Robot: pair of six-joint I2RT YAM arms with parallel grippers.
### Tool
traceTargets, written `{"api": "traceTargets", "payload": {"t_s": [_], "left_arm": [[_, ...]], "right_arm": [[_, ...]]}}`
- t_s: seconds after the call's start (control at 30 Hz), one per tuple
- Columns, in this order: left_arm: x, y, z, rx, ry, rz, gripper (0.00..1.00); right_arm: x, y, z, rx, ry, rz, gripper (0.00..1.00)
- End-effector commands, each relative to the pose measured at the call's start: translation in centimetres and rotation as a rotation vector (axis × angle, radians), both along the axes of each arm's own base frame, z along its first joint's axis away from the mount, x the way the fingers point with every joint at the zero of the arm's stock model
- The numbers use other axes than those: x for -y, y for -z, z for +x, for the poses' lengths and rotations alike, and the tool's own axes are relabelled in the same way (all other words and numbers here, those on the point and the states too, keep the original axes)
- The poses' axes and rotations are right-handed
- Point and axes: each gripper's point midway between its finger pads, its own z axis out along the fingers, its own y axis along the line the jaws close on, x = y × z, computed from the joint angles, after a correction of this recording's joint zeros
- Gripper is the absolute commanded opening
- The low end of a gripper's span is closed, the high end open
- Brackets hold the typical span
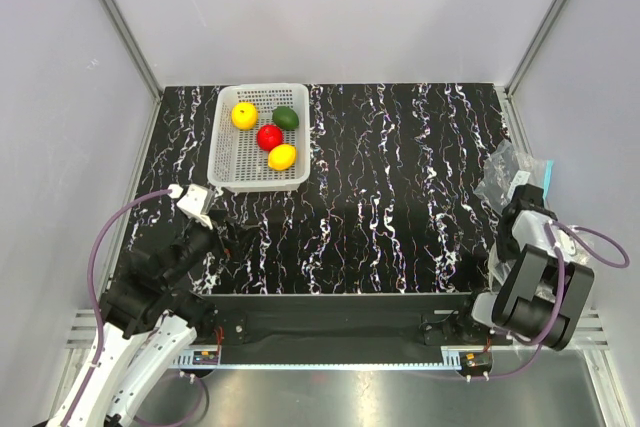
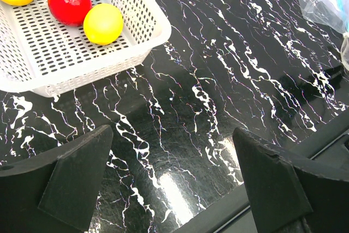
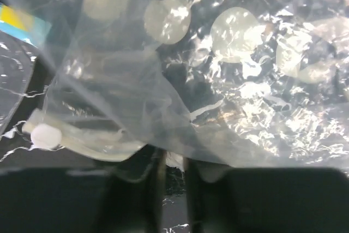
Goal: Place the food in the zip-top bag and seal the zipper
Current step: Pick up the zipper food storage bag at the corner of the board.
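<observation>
The clear dotted zip-top bag (image 1: 505,172) lies crumpled on the tabletop (image 1: 400,187), well apart from the white mesh plastic basket (image 1: 258,179), on that basket's right. My right arm is by far the nearer to it. It is folded tight, elbow back over its base, wrist tipped down onto the bag. My right tool (image 3: 173,170) is narrow, its 2 fingers drawn to a slit right at the film's lower edge, though I cannot tell whether the plastic is truly pinched. The pale whitish zipper strip (image 3: 98,148) runs crosswise just left of that slit, so the mouth sits off to the side of my grip, not in it.

All 4 round toy fruits are in the basket: 1 yellow (image 1: 244,115), 1 dark green (image 1: 286,118), 1 red (image 1: 269,137), 1 more yellow (image 1: 282,156). My left tool (image 2: 172,145) is spread wide and empty, high over the tabletop, just short of the basket's near rim, forearm angled toward it.
</observation>
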Motion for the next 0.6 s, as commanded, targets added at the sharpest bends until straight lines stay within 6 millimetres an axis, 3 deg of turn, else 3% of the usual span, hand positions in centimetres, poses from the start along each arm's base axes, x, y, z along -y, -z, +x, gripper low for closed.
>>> {"api": "traceTargets", "payload": {"t_s": [0.0, 0.1, 0.27, 0.4, 0.5, 0.57], "left_arm": [[0.4, -1.4, 0.1, 0.058, 0.020, -0.026, 0.99], [0.4, -1.3, 0.1, 0.058, 0.018, -0.026, 0.99], [0.1, -1.6, 0.1, 0.065, 0.004, -0.031, 0.99], [0.1, -1.4, 0.1, 0.060, 0.004, -0.028, 0.99], [0.2, -1.4, 0.2, 0.057, 0.007, -0.027, 0.99], [0.2, -1.3, 0.2, 0.052, 0.006, -0.023, 0.99]], "right_arm": [[0.9, -1.9, 0.4, 0.084, 0.019, -0.070, 0.17], [0.9, -3.0, 0.3, 0.121, -0.005, -0.096, 0.00], [0.3, -5.4, 0.2, 0.196, -0.029, -0.110, 0.00], [0.1, -9.9, 0.5, 0.314, -0.101, -0.180, 0.00], [-1.4, -13.7, 2.9, 0.469, -0.302, -0.192, 0.00], [-4.3, -16.9, 5.1, 0.615, -0.514, -0.150, 0.00]]}}
